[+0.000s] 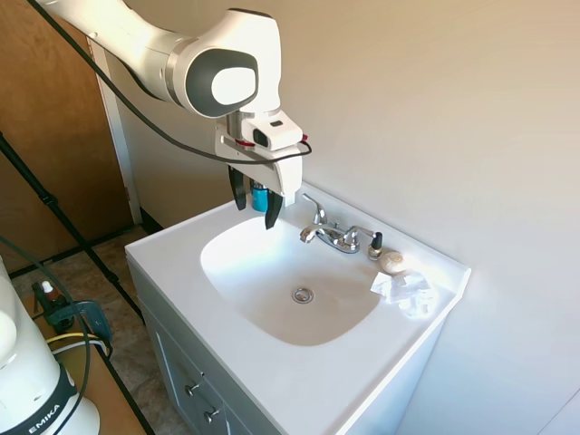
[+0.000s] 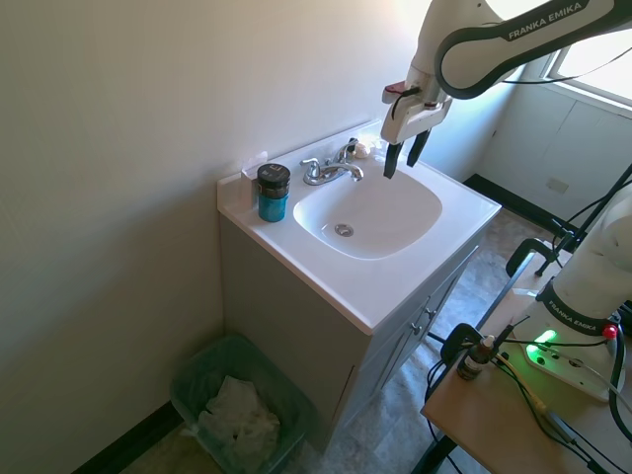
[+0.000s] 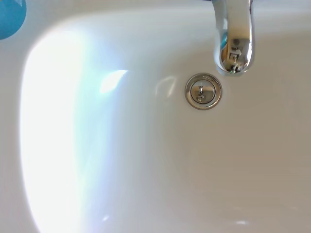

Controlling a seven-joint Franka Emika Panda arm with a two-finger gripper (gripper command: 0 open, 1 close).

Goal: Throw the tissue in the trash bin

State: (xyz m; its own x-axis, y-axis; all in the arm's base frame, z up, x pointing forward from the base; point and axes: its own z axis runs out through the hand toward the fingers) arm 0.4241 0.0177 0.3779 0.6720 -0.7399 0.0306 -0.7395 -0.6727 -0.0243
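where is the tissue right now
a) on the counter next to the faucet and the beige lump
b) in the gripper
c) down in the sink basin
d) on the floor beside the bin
a: the tissue lies on the sink counter just past the beige lump, on the side away from the faucet, while the gripper hangs open and empty over the basin.

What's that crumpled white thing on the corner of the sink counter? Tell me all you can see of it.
It is the tissue, a small wad of thin, wrinkled white paper with an irregular, loosely bunched shape. It lies on the white counter at the far corner, beside the basin, just in front of a round beige lump and near the faucet. Nothing holds it: the tool hangs open above the basin, well apart from it.
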